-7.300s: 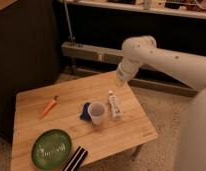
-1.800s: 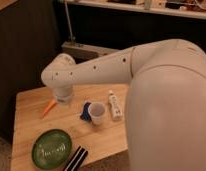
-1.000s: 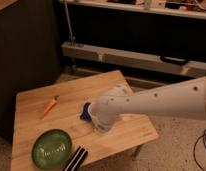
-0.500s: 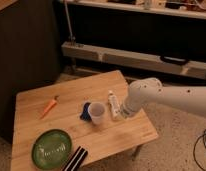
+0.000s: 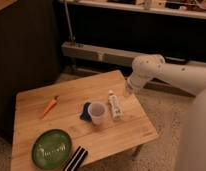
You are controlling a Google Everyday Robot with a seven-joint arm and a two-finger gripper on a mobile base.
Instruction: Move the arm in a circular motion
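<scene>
The large glossy white arm [image 5: 166, 75] reaches in from the right, above the right edge of the wooden table [image 5: 71, 100]. Its rounded joint [image 5: 143, 67] bends down toward the table. The gripper [image 5: 128, 92] hangs at the arm's lower end, just right of the white tube [image 5: 115, 106] and above the table's right edge. It holds nothing that I can see.
On the table lie an orange carrot [image 5: 50, 104], a white cup [image 5: 97, 112] on a blue item [image 5: 85, 111], a green plate [image 5: 51, 148] and a dark striped object [image 5: 76, 158] at the front edge. A dark cabinet [image 5: 26, 55] stands left, a low shelf [image 5: 101, 52] behind.
Over the frames the arm has swept around above the table: from back right to the left over the carrot, then across the middle, and now back up to the right edge.
</scene>
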